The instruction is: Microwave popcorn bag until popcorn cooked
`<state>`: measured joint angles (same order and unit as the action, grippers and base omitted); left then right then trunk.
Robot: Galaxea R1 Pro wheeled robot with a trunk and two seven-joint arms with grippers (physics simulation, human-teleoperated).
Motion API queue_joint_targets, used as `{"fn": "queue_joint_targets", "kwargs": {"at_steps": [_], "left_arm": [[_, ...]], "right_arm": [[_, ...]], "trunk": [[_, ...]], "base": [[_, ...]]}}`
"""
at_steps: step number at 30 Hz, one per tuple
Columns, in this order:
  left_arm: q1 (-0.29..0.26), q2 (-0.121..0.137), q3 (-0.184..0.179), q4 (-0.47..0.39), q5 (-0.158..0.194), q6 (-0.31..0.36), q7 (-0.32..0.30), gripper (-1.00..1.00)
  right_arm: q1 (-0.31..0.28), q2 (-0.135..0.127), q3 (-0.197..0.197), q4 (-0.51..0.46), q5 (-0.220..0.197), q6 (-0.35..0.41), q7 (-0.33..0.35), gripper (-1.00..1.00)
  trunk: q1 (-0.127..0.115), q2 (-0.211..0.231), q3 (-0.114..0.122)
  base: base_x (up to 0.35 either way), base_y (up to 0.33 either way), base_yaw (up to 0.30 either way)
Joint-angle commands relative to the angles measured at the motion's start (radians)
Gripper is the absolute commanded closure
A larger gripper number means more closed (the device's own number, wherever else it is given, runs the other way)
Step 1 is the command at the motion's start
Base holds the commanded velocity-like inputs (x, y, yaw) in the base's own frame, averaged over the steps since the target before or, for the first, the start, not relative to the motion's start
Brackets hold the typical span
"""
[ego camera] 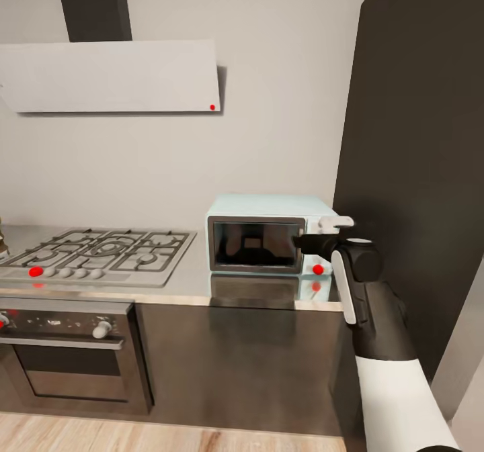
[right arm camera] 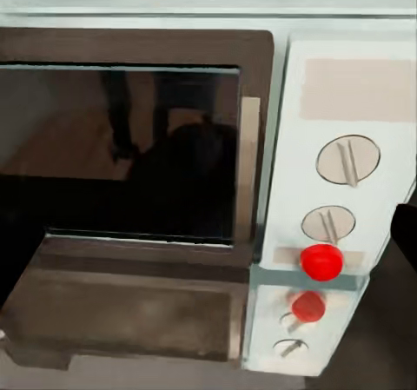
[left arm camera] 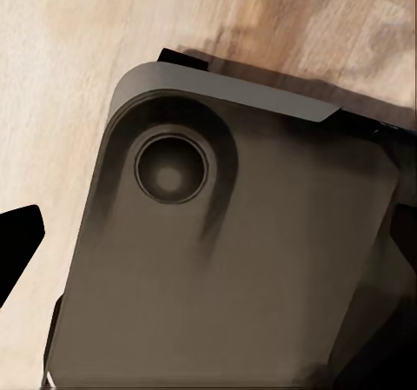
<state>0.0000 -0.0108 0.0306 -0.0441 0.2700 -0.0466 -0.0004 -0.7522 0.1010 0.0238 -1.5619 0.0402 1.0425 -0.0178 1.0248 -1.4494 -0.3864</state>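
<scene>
The pale mint-blue microwave [ego camera: 269, 242] stands on the steel-grey countertop [ego camera: 195, 284] with its dark glass door [right arm camera: 130, 147] shut. Two round knobs [right arm camera: 347, 161] and a red round light [right arm camera: 321, 261] sit on its panel. My right gripper [ego camera: 308, 244] hovers just in front of that panel, open and empty, one dark fingertip [right arm camera: 406, 225] showing. A dim dark shape [right arm camera: 195, 168] lies behind the glass; I cannot tell what it is. The popcorn bag is hidden. My left gripper [left arm camera: 208, 234] hangs open over the robot's own dark base.
A gas hob [ego camera: 101, 254] lies left of the microwave, with an oven [ego camera: 67, 351] below and a hood [ego camera: 111, 76] above. A tall dark cabinet [ego camera: 423, 170] stands close on the right. Light wood floor [ego camera: 134, 435] runs along the cabinet fronts.
</scene>
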Motion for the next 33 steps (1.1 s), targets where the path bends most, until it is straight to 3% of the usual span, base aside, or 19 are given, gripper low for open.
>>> {"fn": "queue_joint_targets", "kwargs": {"at_steps": [1, 8, 12, 17, 24, 26, 27, 33], "left_arm": [[0.000, 0.000, 0.002, -0.001, 0.002, 0.000, 0.000, -1.00], [0.000, 0.000, 0.001, 0.000, 0.001, -0.003, -0.001, -1.00], [0.000, -0.001, 0.002, 0.000, 0.003, -0.005, -0.001, -1.00], [0.000, -0.001, 0.003, 0.000, 0.003, -0.007, -0.001, -1.00], [0.000, -0.001, 0.003, 0.000, 0.003, -0.007, 0.000, -1.00], [0.000, -0.001, 0.003, 0.000, 0.003, -0.007, 0.001, -1.00], [0.000, -0.001, 0.002, 0.000, 0.003, -0.007, 0.003, -1.00], [0.000, -0.002, 0.000, 0.000, 0.003, -0.007, 0.006, -1.00]], "right_arm": [[-0.001, 0.000, 0.001, 0.000, 0.003, 0.005, -0.002, -1.00], [0.005, -0.014, -0.006, 0.013, 0.000, 0.005, -0.006, -1.00], [0.005, -0.017, -0.020, 0.027, 0.000, 0.005, -0.071, -1.00], [0.002, -0.019, -0.025, 0.030, 0.000, 0.005, -0.093, -1.00], [0.023, -0.020, -0.026, 0.031, -0.001, -0.050, -0.092, -1.00], [0.056, -0.020, -0.025, 0.038, -0.001, -0.111, -0.089, -1.00], [0.076, -0.020, -0.025, 0.089, -0.001, -0.167, -0.084, -1.00], [0.080, -0.029, -0.027, 0.143, 0.003, -0.189, -0.092, -1.00]], "trunk": [[0.000, -0.001, -0.001], [0.000, -0.001, -0.001], [0.000, -0.001, -0.001], [0.000, -0.001, -0.001], [0.000, -0.001, -0.001], [0.000, -0.001, -0.001], [0.000, -0.001, -0.001], [0.000, -0.001, -0.001]], "base": [[0.152, 0.135, 0.000], [0.220, 0.207, 0.000], [0.039, 0.036, 0.000], [0.004, 0.004, 0.000], [0.000, 0.000, 0.000], [0.000, 0.000, 0.000], [0.000, 0.000, 0.000], [0.000, 0.000, 0.000]]}}
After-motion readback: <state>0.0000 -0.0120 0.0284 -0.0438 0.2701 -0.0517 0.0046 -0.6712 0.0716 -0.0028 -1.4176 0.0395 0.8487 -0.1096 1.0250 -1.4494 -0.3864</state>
